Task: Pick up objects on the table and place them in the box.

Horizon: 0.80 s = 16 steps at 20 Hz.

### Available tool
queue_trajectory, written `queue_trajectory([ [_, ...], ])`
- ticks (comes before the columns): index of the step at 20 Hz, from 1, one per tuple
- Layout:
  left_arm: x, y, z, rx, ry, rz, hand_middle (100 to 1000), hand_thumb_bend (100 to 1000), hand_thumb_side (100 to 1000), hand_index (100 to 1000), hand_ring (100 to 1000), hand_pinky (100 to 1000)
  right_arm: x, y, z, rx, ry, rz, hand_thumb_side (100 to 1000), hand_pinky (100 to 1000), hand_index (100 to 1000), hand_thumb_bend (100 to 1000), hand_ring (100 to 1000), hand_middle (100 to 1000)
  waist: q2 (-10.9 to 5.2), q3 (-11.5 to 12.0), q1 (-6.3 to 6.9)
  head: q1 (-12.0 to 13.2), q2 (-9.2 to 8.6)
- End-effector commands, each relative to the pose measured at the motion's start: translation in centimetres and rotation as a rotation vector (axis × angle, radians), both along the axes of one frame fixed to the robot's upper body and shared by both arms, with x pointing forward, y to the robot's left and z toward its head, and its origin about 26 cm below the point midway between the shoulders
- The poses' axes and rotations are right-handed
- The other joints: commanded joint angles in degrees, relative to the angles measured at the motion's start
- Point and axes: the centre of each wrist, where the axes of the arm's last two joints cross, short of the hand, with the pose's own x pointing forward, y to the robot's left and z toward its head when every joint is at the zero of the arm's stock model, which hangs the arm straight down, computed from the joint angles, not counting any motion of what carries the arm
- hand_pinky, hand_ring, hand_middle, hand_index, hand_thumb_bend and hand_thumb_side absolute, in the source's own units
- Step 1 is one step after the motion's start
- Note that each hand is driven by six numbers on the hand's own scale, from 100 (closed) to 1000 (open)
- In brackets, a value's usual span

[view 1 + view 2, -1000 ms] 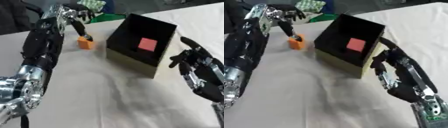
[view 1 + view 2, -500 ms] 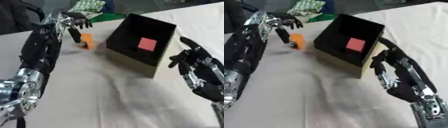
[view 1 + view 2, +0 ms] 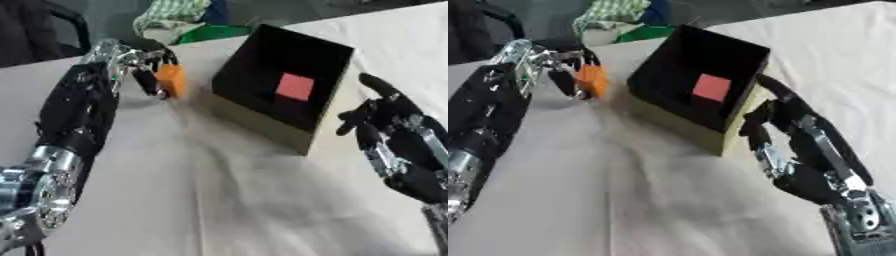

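One orange block [image 3: 171, 80], one red block [image 3: 295, 86], one black box [image 3: 262, 117], two hands.

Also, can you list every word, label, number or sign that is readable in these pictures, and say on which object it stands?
None: no readable text shows in either view.
The orange block in the left hand, the black box and the red block inside it look plain.
The right hand shows no legible marking.
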Motion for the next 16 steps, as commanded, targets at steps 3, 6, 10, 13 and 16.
queue_trajectory([
  [3,-0.3,0.2,4.3,-0.027,-0.156,-0.070,484,198,151,820,491,670,0.0,-0.2,0.7,-0.011,-0.028,-0.006,516,769,1000,100,564,515,-1.09,0.04,-0.48,-0.12,-0.63],
  [6,-0.9,-0.9,8.0,-0.049,-0.269,-0.189,480,161,142,822,490,674,0.0,-0.2,0.6,-0.011,-0.026,-0.006,516,769,1000,100,564,515,-1.26,0.26,-0.56,-0.18,-0.53],
  [10,-2.1,-3.9,11.4,-0.068,-0.383,-0.411,477,140,134,821,492,678,-0.1,-0.2,0.6,-0.011,-0.024,-0.001,516,769,1000,100,564,515,-1.37,0.49,-0.68,-0.23,-0.58],
  [13,-2.8,-7.6,12.4,-0.059,-0.412,-0.605,482,155,131,819,497,679,-0.1,0.0,0.6,-0.011,-0.025,0.004,516,769,1000,100,564,515,-1.34,0.43,-0.83,-0.10,-0.80],
  [16,-3.4,-11.8,11.9,-0.019,-0.392,-0.786,495,180,133,820,507,682,-0.1,0.1,0.6,-0.010,-0.026,0.013,516,769,1000,100,564,515,-1.25,0.15,-0.92,0.20,-0.97],
])
